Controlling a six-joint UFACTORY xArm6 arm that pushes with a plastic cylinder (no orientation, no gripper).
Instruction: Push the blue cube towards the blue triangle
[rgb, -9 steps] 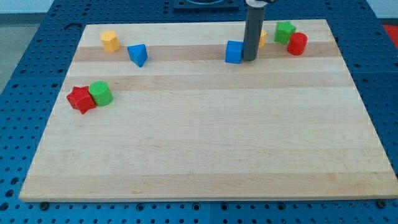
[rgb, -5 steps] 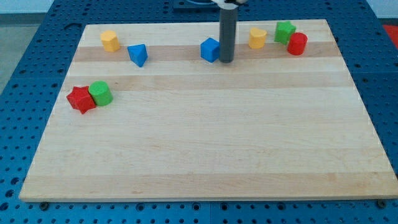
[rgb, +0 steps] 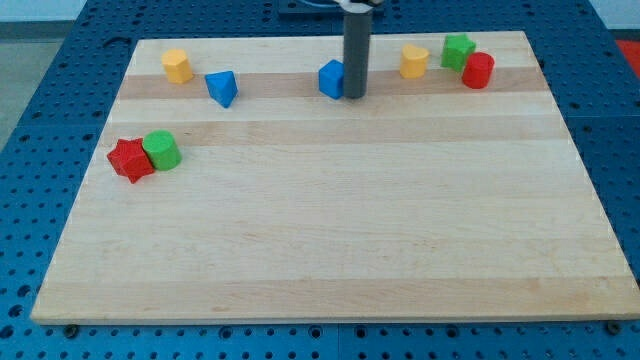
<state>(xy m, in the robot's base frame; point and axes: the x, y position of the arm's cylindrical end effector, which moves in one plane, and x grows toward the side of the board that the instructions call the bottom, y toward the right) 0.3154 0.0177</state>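
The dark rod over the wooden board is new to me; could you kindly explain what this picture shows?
That dark rod is the end of a robot arm with no fingers; it holds nothing and only pushes. My tip rests on the pale wooden board, touching the right side of the blue cube. The single camera looks down at the board from its near edge. Farther to the view's left lie the blue triangle and a yellow block. At the left edge a red block touches a green cylinder. At the top right sit another yellow block, a green block and a red cylinder.
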